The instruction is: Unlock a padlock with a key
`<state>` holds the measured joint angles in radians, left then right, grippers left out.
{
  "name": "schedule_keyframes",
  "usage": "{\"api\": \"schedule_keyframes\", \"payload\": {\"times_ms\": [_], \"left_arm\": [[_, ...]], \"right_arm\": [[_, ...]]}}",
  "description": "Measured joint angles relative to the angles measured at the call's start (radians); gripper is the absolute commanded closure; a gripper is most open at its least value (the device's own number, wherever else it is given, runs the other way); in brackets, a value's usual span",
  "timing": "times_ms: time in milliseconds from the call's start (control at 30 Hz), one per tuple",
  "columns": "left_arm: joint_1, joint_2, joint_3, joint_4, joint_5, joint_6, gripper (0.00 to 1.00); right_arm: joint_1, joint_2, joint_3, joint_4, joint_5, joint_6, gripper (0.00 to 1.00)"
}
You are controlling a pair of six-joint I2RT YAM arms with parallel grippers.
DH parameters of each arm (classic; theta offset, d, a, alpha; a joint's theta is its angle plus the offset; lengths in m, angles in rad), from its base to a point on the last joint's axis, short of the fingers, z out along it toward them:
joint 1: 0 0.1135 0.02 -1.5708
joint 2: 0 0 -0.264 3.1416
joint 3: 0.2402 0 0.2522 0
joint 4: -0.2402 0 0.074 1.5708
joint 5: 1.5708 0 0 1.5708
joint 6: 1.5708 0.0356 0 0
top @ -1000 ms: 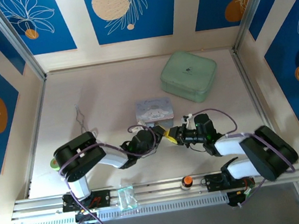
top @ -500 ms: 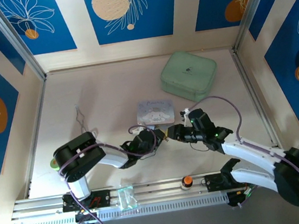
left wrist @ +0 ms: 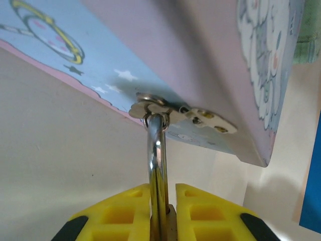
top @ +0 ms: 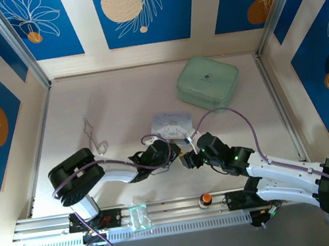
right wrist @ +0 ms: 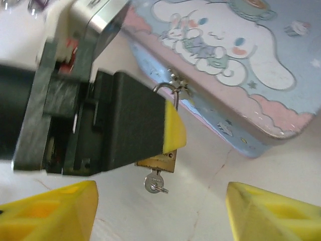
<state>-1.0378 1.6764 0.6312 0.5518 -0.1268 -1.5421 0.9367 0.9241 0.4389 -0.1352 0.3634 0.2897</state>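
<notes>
Tabletop (top: 120,104) bears a green case (top: 207,83) at the far right and, nearer, the blue cartoon box (top: 170,123), its near edge partly covered by the two arms' ends. Left gripper (left wrist: 163,200) is clamped on the padlock (right wrist: 158,161), its yellow fingertips (left wrist: 125,211) pinching the silver shackle, which threads the box's hasp (left wrist: 200,114). The brass body is mostly hidden behind a finger. Right gripper (right wrist: 160,203) stands wide apart just beside it. The key (right wrist: 154,182) hangs under the padlock, its blade hidden. Whether the shackle is released cannot be told.
</notes>
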Motion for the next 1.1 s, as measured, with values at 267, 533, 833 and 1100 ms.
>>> {"api": "schedule_keyframes", "payload": {"times_ms": [267,533,833,1100], "left_arm": [[0.014,-0.015,-0.003,-0.017,0.034,0.006,1.0],[0.017,-0.018,-0.009,-0.01,0.048,0.006,1.0],[0.03,-0.044,-0.011,-0.042,0.042,0.003,1.0],[0.04,-0.044,-0.018,-0.047,0.026,0.015,1.0]], "right_arm": [[0.068,0.064,-0.056,0.099,0.072,-0.078,0.48],[0.089,0.229,-0.04,0.163,0.106,-0.133,0.53],[0.091,0.291,-0.028,0.26,0.142,-0.171,1.0],[0.023,0.349,-0.01,0.3,0.014,-0.147,1.0]]}}
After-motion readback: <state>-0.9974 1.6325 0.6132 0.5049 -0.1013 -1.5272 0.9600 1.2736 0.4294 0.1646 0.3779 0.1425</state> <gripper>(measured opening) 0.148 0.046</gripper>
